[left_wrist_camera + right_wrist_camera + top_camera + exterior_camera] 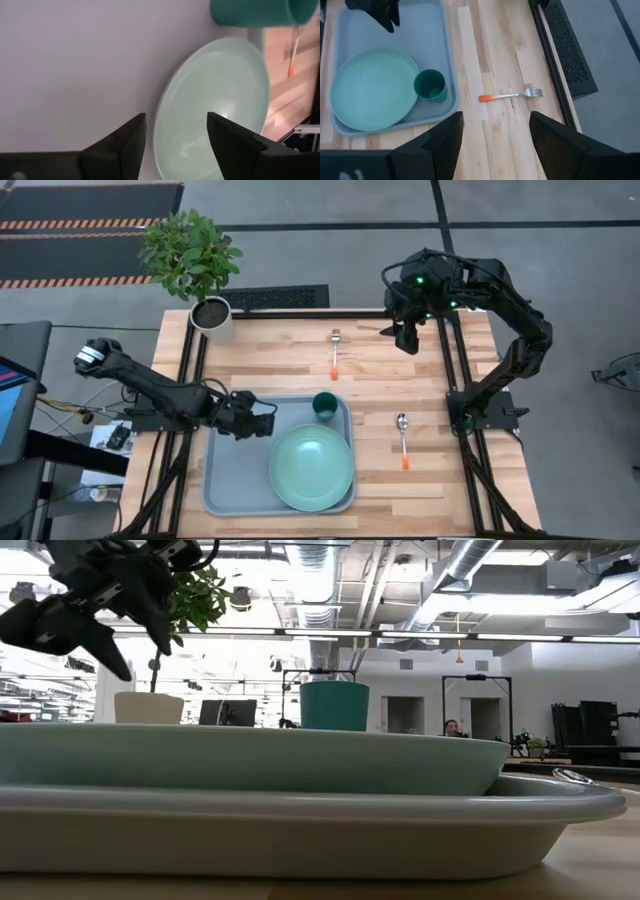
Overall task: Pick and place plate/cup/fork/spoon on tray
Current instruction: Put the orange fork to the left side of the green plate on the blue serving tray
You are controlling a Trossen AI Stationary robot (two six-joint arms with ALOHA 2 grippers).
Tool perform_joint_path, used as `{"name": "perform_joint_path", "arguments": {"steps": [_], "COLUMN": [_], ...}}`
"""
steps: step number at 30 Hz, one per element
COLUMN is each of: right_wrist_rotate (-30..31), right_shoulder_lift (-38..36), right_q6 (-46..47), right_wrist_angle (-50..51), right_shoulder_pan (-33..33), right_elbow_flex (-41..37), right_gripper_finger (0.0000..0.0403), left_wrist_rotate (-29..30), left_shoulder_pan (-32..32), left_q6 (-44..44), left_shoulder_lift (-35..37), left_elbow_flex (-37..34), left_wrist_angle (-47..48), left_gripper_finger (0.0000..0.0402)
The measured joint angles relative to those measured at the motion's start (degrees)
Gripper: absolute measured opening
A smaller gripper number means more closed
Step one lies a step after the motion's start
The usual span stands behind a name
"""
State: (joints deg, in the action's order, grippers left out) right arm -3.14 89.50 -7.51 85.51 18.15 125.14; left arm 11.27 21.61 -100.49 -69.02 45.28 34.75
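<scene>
The counter (420, 395), a pale wooden top framed by dark rails, carries every item of the task. The tray (225, 480) lies toward the near-left part of the counter and already holds two pieces. The plate (311, 467) rests flat in the tray's near-right portion. The cup (324, 406) stands upright at the tray's far-right corner, just beyond the plate's rim. Outside the tray, the fork (336, 351) lies on bare wood near the far edge, tines toward that edge and orange tip toward the tray. The spoon (402, 438) lies to the right of the tray, bowl away from the near edge. A potted plant (195, 265) stands at the far-left corner, clear of the work. The left hand (268, 422) hovers over the tray's empty far-left area, its fingers spread and holding nothing. The right hand (408, 338) hangs above the far edge, just to the right of the fork, its fingers spread and empty; its wrist view shows the fork lying ahead between them. Judged from this layout, the crockery is placed and the cutlery step is in hand, the fork being the likelier target. The next move calls for bringing the right hand over the fork's thin shaft, lowering almost to the wood, and closing squarely across it.
</scene>
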Motion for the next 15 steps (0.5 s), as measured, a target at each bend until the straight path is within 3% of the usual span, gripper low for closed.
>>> {"name": "perform_joint_path", "arguments": {"steps": [7,15], "right_wrist_rotate": [0.47,1.79], "right_shoulder_lift": [4.79,18.8], "right_q6": [8.76,10.6], "right_wrist_angle": [-5.35,-6.91], "right_shoulder_pan": [1.94,5.41], "right_elbow_flex": [0.06,-0.02], "right_gripper_finger": [0.0255,0.0255], "left_wrist_rotate": [2.07,6.45], "left_shoulder_pan": [-4.1,-9.03], "left_q6": [5.0,10.68], "left_shoulder_lift": [4.57,13.0], "left_elbow_flex": [-0.02,-0.02], "left_wrist_angle": [0.36,4.37], "left_gripper_finger": [0.0195,0.0195]}}
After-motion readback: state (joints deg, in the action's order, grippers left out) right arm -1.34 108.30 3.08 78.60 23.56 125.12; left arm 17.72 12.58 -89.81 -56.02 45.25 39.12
